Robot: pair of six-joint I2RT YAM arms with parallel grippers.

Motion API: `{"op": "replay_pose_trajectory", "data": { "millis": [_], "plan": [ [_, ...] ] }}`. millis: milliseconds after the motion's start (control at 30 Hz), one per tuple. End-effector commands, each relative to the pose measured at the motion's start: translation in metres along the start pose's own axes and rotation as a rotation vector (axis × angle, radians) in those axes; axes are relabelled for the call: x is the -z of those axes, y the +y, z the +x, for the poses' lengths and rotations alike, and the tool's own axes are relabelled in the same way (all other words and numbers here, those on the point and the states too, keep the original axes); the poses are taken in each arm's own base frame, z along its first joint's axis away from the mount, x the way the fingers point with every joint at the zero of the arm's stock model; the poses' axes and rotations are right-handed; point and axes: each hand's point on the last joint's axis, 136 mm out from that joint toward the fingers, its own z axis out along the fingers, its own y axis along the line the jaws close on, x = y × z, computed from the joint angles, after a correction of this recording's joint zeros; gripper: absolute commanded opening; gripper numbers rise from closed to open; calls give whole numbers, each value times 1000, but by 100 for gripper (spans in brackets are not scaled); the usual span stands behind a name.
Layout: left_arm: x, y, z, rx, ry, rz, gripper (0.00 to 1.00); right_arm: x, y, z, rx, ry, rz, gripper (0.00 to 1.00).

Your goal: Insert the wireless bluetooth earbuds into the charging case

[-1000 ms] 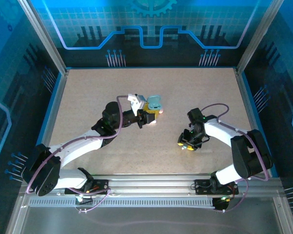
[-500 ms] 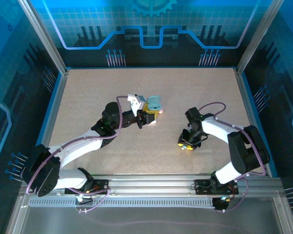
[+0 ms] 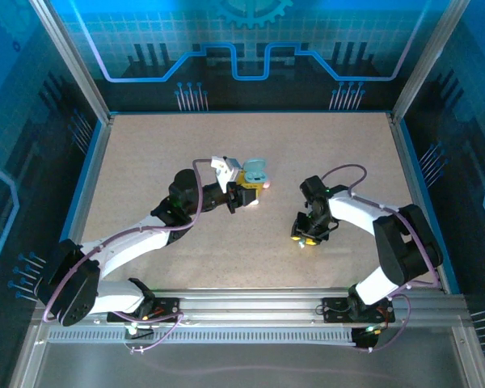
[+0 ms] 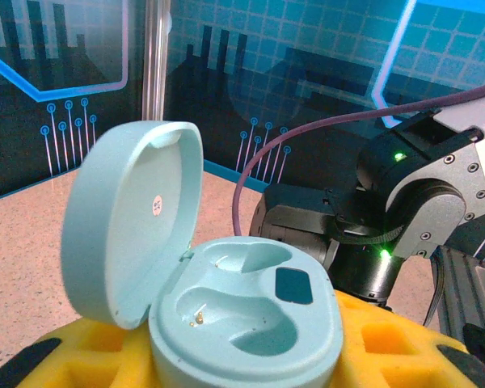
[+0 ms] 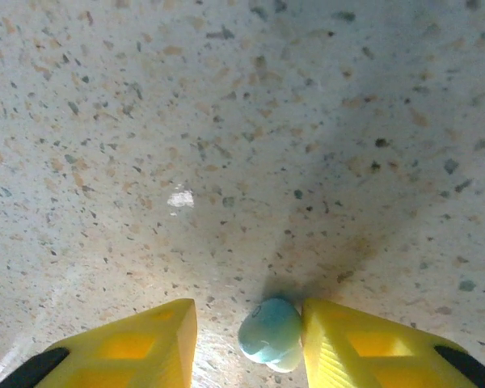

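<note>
Earbud [image 5: 268, 333], light blue, lies on the worktop [image 5: 226, 121] between parted fingers [image 5: 352, 347] of the right tool [image 5: 248, 323], touching one only. At 11 o'clock from it, the left tool [image 3: 249, 195] clamps the open charging case [image 4: 242, 323].

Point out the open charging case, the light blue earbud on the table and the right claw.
charging case [image 4: 234, 319]: left wrist view, inside the nearer well of its base.
earbud [image 5: 268, 333]: right wrist view, on its rounded top.
right claw [image 3: 304, 239]: top view, midway between its yellow fingertips.
</note>
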Motion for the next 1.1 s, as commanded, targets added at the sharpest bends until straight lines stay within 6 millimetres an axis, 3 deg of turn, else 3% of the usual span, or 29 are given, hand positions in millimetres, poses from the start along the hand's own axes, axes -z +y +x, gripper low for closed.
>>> {"op": "replay_pose_trajectory", "data": {
  "millis": [0, 267, 1067],
  "plan": [
    [4, -1, -3, -12, -15, -6, 29, -1, -1, -1, 34, 1, 48, 40],
    [4, -2, -3, -8, -13, -3, 28, 3, -6, -4, 67, -3, 146, 32],
    [2, 0, -1, -4, -6, -6, 28, 0, 0, 0, 172, 28, 258, 27]
  ]
}}
